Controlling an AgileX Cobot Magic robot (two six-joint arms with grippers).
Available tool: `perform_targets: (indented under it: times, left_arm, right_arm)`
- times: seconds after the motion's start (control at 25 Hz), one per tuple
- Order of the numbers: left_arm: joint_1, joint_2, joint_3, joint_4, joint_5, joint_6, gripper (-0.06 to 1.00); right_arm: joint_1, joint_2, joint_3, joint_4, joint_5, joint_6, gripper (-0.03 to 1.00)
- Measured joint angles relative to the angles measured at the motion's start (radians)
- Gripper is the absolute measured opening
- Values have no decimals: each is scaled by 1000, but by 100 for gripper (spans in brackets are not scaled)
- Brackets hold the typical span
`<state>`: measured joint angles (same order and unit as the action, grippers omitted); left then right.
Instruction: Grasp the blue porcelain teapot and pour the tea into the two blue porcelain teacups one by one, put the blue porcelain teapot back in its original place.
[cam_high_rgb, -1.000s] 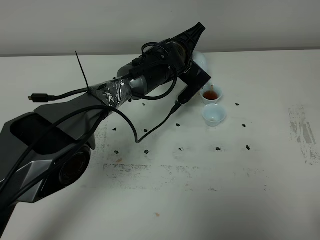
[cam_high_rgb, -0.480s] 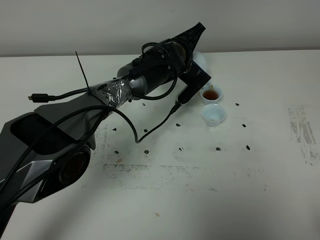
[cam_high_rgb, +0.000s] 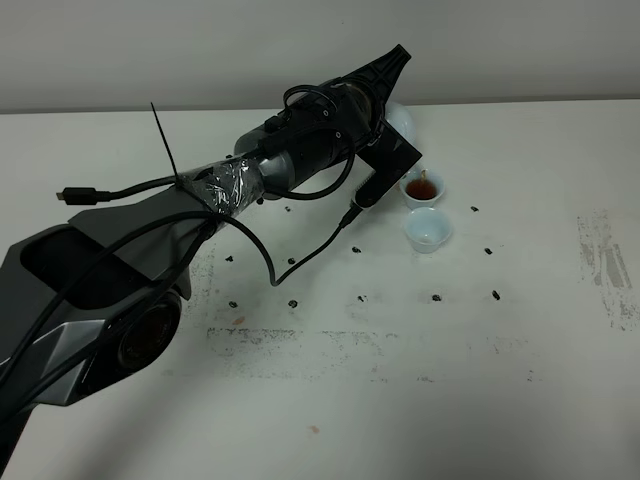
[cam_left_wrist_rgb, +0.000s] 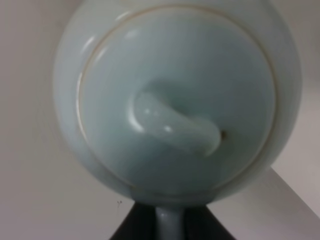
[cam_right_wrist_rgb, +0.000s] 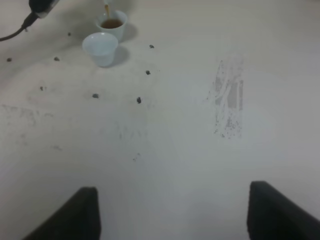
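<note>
In the last sec nothing visibly moved: the left gripper stays clenched on the loop handle of the pale sky-blue glossy round-bellied teapot. The pot is tilted over the far small pale-blue flared teacup, w/ tea trickling in. So, I judge, the first pour continues; the nearer matching teacup is empty, and the right gripper is idle, jaws apart.
</note>
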<state>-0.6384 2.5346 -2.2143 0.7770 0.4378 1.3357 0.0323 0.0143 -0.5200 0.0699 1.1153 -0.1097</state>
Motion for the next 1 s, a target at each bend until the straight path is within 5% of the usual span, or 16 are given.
perform_targets:
  times: [1.0]
  left_arm:
    - [0, 0, 0, -39, 18, -27, 5]
  right_arm:
    - [0, 0, 0, 0, 0, 0, 59]
